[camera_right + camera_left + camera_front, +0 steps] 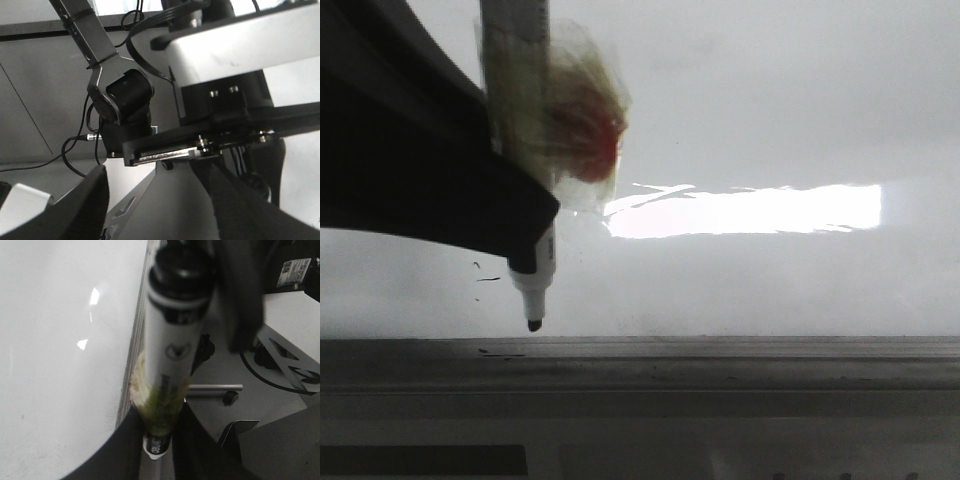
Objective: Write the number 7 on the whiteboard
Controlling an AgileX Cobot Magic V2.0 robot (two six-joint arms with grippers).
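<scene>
The whiteboard [770,110] fills the front view, glossy white with a bright glare, and also shows in the left wrist view [55,365]. My left gripper [530,245] is shut on a white marker [536,285] wrapped in greenish tape, held upright with its black tip pointing down. The tip hangs low on the board, just above the grey ledge [720,360]; I cannot tell whether it touches. In the left wrist view the marker [172,355] rises between the left gripper's [159,442] dark fingers. The number 7 is out of view; only tiny dark dashes lie near the tip. My right gripper [160,210] is open and holds nothing.
The right wrist view shows a black arm joint [125,95], cables and a grey and white frame, away from the board. Beside the board in the left wrist view stand a grey floor and white robot base plates [285,355].
</scene>
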